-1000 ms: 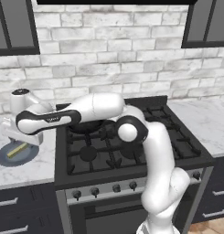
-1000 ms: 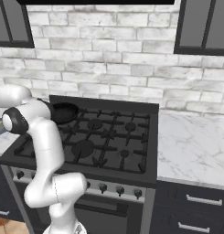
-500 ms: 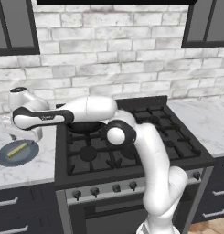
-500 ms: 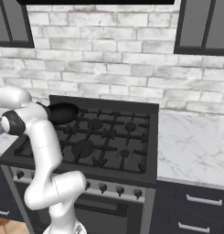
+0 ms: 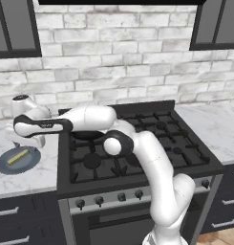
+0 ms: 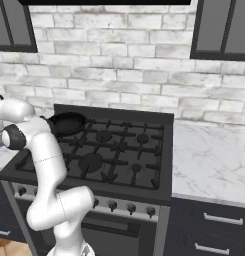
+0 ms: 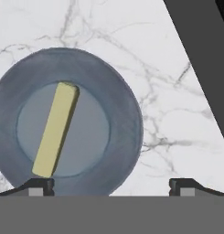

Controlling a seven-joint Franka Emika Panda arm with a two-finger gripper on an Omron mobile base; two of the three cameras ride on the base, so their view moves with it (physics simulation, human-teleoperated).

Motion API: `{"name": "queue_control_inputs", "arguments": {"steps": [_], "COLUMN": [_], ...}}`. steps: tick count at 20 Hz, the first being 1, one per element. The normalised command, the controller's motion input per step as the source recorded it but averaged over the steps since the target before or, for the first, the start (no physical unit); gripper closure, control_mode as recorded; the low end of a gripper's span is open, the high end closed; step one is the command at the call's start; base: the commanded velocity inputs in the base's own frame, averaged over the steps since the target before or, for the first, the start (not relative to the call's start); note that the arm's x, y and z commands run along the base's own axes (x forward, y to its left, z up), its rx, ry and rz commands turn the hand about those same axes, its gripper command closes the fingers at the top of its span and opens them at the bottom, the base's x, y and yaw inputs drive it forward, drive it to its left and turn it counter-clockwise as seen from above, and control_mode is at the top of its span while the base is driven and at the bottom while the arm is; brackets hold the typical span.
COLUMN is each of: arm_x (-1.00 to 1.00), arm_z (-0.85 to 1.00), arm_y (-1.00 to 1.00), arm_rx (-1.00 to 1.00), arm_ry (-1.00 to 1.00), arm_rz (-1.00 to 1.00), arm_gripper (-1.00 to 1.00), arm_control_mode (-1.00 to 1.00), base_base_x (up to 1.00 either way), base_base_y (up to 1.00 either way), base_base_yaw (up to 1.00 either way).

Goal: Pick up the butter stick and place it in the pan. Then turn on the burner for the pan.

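The reach for the butter stick (image 7: 55, 130) is in hand. It lies on a blue-grey plate (image 7: 125, 137) on the marble bench (image 5: 27, 179), left of the stove. The pincer (image 7: 111, 185) is held above, spread and empty. The pan (image 6: 68, 123) sits on the stove's far left burner. Centring over the stick and a descent are judged next.

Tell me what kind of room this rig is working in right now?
A rendered home kitchen, by the look of it: a black gas stove with knobs along its front, marble counter on both sides, a white brick wall behind, and dark cabinets above.
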Motion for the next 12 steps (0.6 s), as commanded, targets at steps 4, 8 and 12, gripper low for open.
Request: {"name": "queue_control_inputs", "arguments": {"steps": [4, 8, 12], "arm_x": [0.28, 0.27, 0.21], "arm_z": [-0.31, -0.26, -0.19], "arm_y": [0.08, 0.22, 0.27], "arm_rx": [0.0, -0.01, -0.01], "arm_ry": [0.0, 0.01, 0.04], "arm_rz": [0.0, 0.0, -0.01], "arm_gripper": [-1.0, -1.0, -1.0], "arm_control_mode": [-1.0, -1.0, -1.0], "base_base_x": [0.0, 0.0, 0.0], "base_base_y": [0.0, 0.0, 0.0], "base_base_yaw": [0.0, 0.0, 0.0]}}
